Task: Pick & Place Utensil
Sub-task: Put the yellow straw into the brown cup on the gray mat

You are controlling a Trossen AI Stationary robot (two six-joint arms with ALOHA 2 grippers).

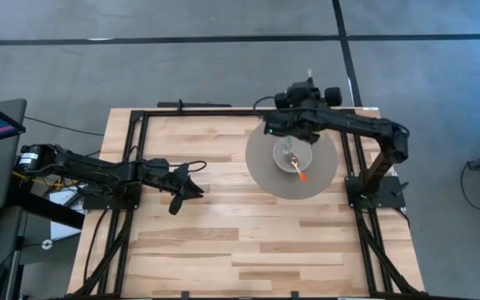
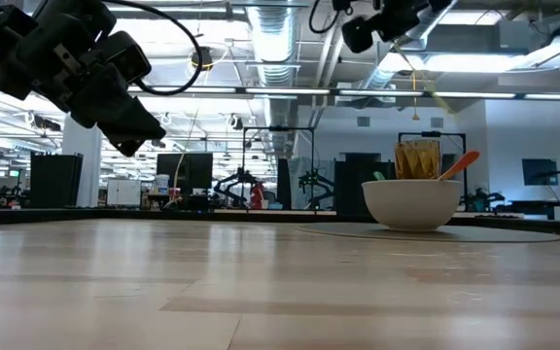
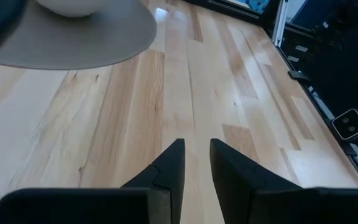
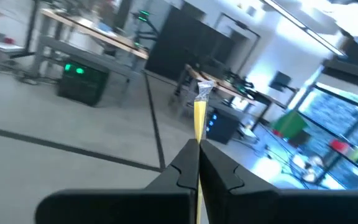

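While the white bowl (image 1: 292,156) sat in the middle of the round grey mat (image 1: 323,171), most of the wooden table (image 1: 223,242) on the left arm's side of the bowl was bare, with lots of room to move. The mat reached close to the table's edge on the right arm's side, just beside that arm's base.

One utensil with an orange handle (image 1: 301,174) leaned in the bowl, its orange tip poking out over the rim. Its metal end lay inside the bowl, and it looked like a fork. In the low view something yellowish also showed behind the bowl; what it was could not be told.

The right gripper (image 4: 197,163) was above the bowl, on its far side. Its fingers were pressed tight on a thin yellow stick (image 4: 199,121) with a silvery tip. This looked like a second utensil.

The left gripper (image 1: 192,188) hung over bare wood, well away from the bowl. Its fingers (image 3: 174,165) were a little apart and held nothing.

There was one bowl, one mat and two arms.
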